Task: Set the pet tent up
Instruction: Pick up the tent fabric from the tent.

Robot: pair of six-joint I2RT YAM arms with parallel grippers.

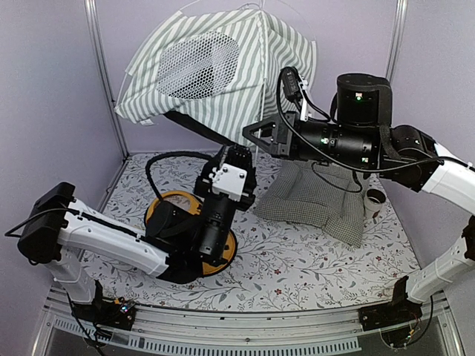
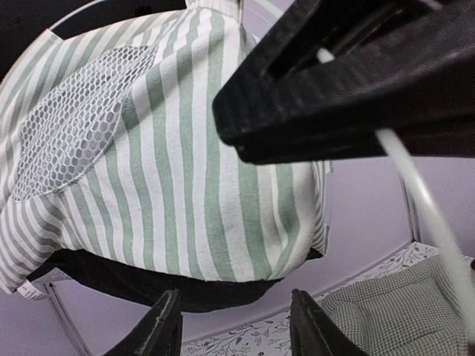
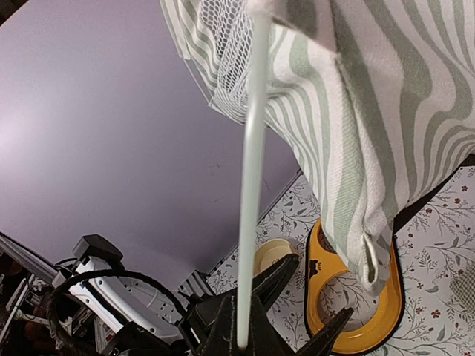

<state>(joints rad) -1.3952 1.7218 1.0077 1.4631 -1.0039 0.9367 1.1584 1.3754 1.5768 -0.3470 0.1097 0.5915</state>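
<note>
The pet tent [image 1: 215, 70], green-and-white striped with a round grey mesh window [image 1: 197, 67], hangs in the air at the back, slumped and tilted. My right gripper [image 1: 256, 133] is shut on a thin white tent pole [image 3: 252, 185] just below the fabric [image 3: 356, 111]. The left wrist view shows the same pole [image 2: 419, 200] coming out of the shut black jaws. My left gripper [image 1: 236, 154] points up at the tent's underside from below. It is open with nothing between its fingers [image 2: 167, 326], a short way off the fabric [image 2: 185, 163].
A green-checked cushion [image 1: 312, 200] lies on the floral mat under my right arm. A yellow-and-black bowl stand [image 1: 223, 256] sits beneath my left arm, and a white cup [image 1: 375, 200] stands at the right. Metal frame uprights [image 1: 104, 74] flank the back wall.
</note>
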